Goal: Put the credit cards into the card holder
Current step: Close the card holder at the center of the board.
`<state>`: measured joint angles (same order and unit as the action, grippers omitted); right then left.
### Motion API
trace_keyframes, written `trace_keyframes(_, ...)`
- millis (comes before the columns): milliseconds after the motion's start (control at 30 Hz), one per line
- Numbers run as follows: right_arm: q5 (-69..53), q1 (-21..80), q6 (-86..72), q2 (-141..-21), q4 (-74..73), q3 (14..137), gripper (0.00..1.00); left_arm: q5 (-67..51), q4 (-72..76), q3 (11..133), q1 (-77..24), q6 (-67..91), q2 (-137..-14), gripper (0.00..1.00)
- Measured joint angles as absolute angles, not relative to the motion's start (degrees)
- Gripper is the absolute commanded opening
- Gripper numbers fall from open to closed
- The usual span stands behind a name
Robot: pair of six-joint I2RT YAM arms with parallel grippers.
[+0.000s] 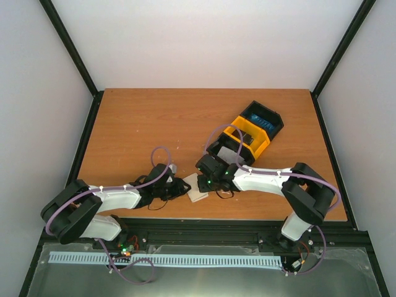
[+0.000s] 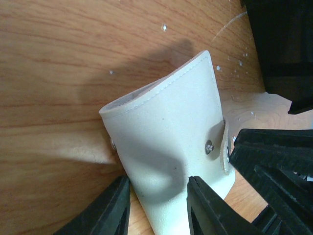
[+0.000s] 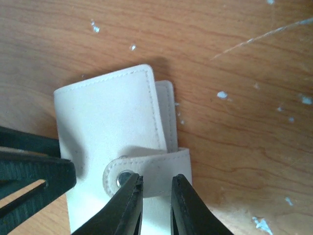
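Card holder [image 2: 166, 142] — just one — lying under both the left end effector [image 2: 157, 185] and right end effector [image 3: 156, 180].

This is looking like a robotics lab test cell: white panels [image 1: 204, 43] and black frame posts [image 1: 68, 46] are enclosing a wooden table [image 1: 142, 117], and a black rail [image 1: 210, 230] at the bottom is carrying a left arm [image 1: 117, 198] and a right arm [image 1: 266, 179].
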<state>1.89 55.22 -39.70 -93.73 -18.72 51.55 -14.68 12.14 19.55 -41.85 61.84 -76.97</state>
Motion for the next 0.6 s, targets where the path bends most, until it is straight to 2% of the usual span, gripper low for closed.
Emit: trace_keyframes(600, -3.27, 54.0, -41.89, -92.99, -13.3, 50.17, 0.19, -14.79, 12.25, 19.55, -41.85, 61.84, -77.03, 0.34)
